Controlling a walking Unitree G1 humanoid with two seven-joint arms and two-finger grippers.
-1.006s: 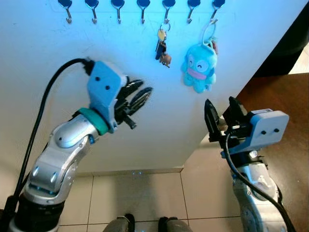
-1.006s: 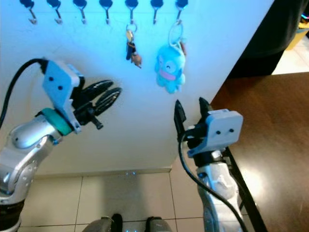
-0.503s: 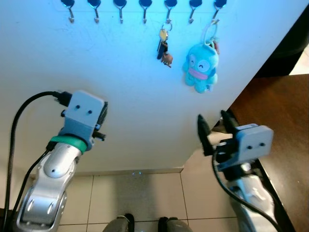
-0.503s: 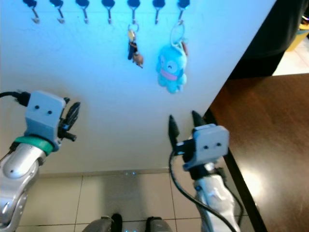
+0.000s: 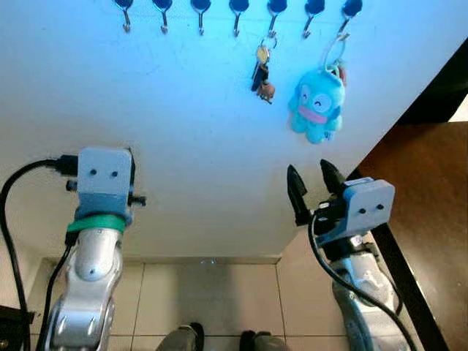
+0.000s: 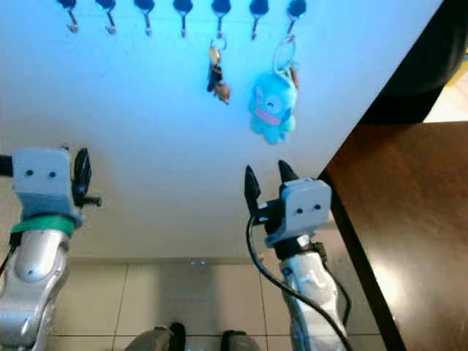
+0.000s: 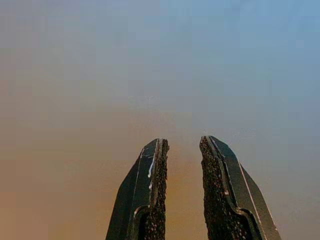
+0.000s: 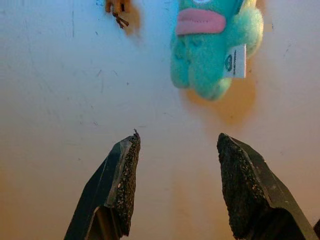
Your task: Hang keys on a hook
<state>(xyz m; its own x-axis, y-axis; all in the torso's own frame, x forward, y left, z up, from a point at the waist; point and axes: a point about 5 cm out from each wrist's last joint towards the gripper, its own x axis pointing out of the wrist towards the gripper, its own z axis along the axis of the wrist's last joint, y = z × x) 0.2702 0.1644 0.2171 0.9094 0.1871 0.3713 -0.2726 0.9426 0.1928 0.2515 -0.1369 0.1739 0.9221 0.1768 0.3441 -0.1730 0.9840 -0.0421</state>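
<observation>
Wall (image 5: 183, 110): pale, lit bluish near the top, standing straight ahead of the robot.
Hooks (image 5: 238, 14): a row of seven small metal hooks with dark blue caps along the top of the wall; the four on the left are bare.
Keys (image 5: 262, 72): a small bunch on a ring, hanging from the fifth hook counting from the left, flat against the wall, just left of the plush toy.
Plush toy (image 5: 317, 104): turquoise, with a pink mouth and a white tag, hanging by a loop from the rightmost hook; in the right wrist view it sits above and beyond the fingertips.
Right gripper (image 5: 310, 189): raised in front of the wall, below the plush toy and well apart from it; its two black fingers (image 8: 122, 175) are spread wide, with nothing between them.
Left gripper (image 7: 182, 150): raised at the left, pointing at bare wall, well below the hooks; its fingers stand with a narrow gap between them, nothing held.
Table (image 5: 424, 190): dark brown wood, at the right edge beside the wall.
Floor (image 5: 212, 292): light tiles below the wall.
</observation>
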